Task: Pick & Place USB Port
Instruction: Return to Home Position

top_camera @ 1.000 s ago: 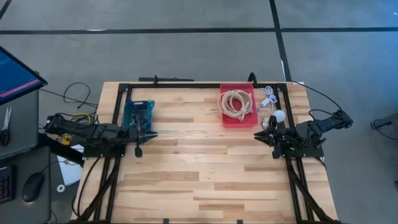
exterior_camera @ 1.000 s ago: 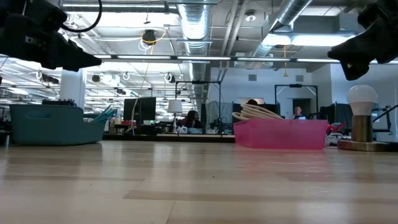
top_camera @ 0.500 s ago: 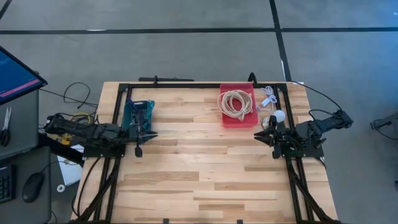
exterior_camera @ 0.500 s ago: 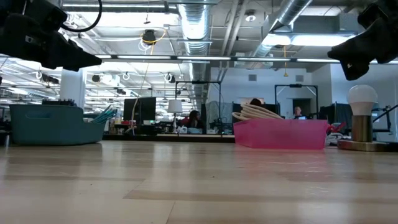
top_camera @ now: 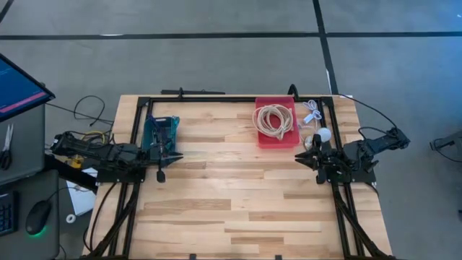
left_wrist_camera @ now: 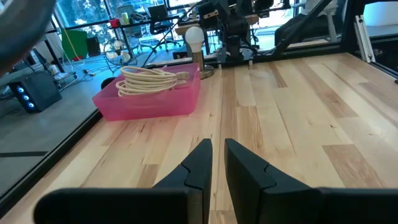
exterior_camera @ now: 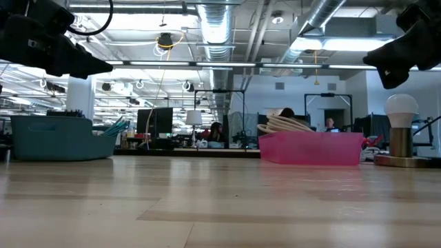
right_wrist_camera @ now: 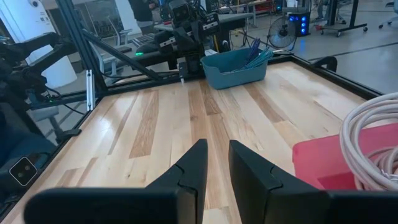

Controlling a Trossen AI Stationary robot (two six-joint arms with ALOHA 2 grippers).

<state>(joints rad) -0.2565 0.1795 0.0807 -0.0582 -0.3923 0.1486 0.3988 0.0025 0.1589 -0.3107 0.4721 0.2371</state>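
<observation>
A red bin (top_camera: pixel 276 121) stands on the table toward the far right, holding a coiled beige cable (top_camera: pixel 273 118). A teal bin (top_camera: pixel 160 130) with thin blue-green items stands at the far left. A loose white cable (top_camera: pixel 312 113) lies beyond the red bin's right side. Which of these is the USB port I cannot tell. My left gripper (top_camera: pixel 177 156) hovers just on the near side of the teal bin, pointing at the table's middle, fingers all but together (left_wrist_camera: pixel 218 146). My right gripper (top_camera: pixel 297 157) hovers near the red bin's near right corner, likewise nearly shut (right_wrist_camera: pixel 217 146). Both hold nothing.
A small lamp with a white bulb (top_camera: pixel 323 134) stands on a metal base between the red bin and my right arm. A black frame (top_camera: pixel 216 98) runs along the table's far, left and right edges. The wood (top_camera: pixel 231 195) between and nearer than the arms is bare.
</observation>
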